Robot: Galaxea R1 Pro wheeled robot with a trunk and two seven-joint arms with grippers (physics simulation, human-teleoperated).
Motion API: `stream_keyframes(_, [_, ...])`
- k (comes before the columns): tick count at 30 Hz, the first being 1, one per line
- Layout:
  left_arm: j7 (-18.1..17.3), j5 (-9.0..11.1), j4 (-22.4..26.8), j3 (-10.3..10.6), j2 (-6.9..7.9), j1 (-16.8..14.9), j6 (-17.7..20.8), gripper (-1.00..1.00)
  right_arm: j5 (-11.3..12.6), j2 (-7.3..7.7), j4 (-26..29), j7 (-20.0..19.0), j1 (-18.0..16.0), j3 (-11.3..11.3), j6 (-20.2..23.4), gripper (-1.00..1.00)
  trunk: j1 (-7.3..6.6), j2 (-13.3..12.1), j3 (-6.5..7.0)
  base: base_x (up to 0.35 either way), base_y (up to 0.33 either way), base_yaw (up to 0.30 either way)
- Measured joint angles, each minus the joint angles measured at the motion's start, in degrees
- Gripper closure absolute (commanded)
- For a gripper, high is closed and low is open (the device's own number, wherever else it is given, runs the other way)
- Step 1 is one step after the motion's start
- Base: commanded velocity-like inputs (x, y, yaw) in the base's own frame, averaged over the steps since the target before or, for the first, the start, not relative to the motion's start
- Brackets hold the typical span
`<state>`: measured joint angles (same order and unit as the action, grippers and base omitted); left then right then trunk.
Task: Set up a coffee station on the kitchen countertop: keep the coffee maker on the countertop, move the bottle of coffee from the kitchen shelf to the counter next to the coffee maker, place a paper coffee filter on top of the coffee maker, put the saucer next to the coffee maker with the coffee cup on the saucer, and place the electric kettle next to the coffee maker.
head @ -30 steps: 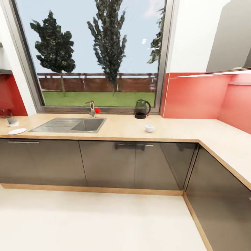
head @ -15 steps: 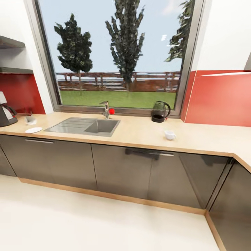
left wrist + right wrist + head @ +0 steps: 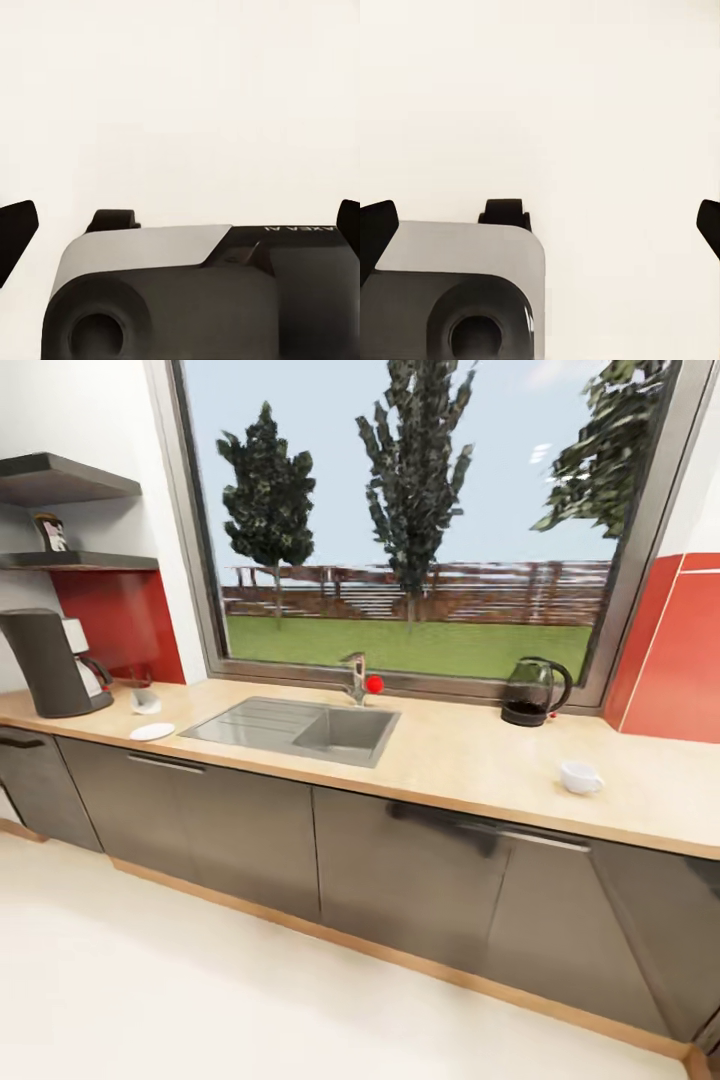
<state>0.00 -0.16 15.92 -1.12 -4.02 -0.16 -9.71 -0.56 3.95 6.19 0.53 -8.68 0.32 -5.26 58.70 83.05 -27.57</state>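
In the head view the dark-grey coffee maker (image 3: pixel 52 663) stands at the left end of the beige kitchen countertop (image 3: pixel 450 755). Just right of it lie a small white folded piece, likely the paper coffee filter (image 3: pixel 145 701), and the white saucer (image 3: pixel 152 731). Above them, the bottle of coffee (image 3: pixel 48 532) sits on the dark kitchen shelf (image 3: pixel 80 561). Far to the right, the electric kettle (image 3: pixel 533 692) stands by the window and the coffee cup (image 3: pixel 580 776) sits near the counter's front edge. My left gripper (image 3: pixel 180 225) and right gripper (image 3: pixel 544 225) are open over pale floor, holding nothing.
A steel sink (image 3: pixel 300 725) with a faucet (image 3: pixel 357 678) is set into the counter between the saucer and the kettle. Dark cabinet fronts (image 3: pixel 400 870) run below the counter. A second shelf board (image 3: pixel 60 475) hangs above the first. Pale floor (image 3: pixel 250 1000) lies in front.
The whole head view has shifted right as the camera turned left, bringing the coffee maker, shelf and bottle into sight. No object on the counter has moved.
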Motion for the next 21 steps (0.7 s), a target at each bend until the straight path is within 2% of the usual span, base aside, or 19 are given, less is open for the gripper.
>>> stream_keyframes(21, [0.0,0.0,0.0,0.0,0.0,0.0,0.0,-1.0,0.0,0.0,0.0,0.0,0.0,0.0,0.0,-1.0,0.0,0.0,-0.47,0.258,0.243,0.268])
